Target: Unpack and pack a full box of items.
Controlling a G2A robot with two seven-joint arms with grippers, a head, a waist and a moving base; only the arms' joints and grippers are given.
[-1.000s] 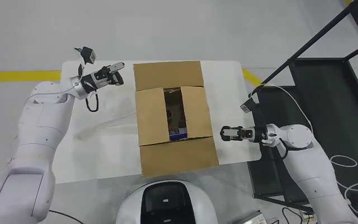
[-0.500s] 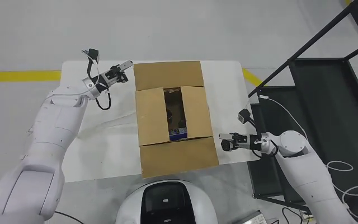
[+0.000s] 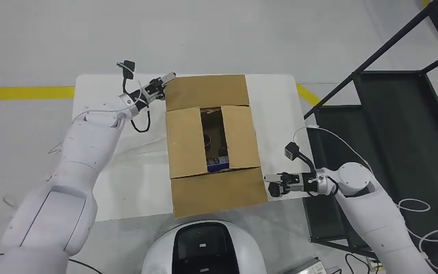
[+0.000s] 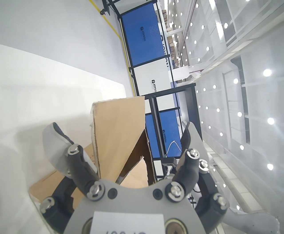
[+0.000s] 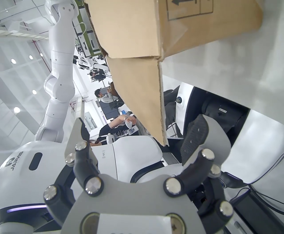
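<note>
Left gripper (image 3: 166, 77), jaws apart, straddles the upper flap's corner of the box (image 3: 205, 92) mid-frame; right gripper (image 3: 272, 188), equally spread, brackets the lower flap. Cardboard: light, stiff, probably creasing easily; pinch flap edges near corners.

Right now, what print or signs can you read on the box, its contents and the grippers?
Box: a framed arrow sign, no words.
Blue item in the box: any print too small to read.
Left gripper: white label cut off at the edge, unreadable.
Right gripper: white label, no text showing.
</note>
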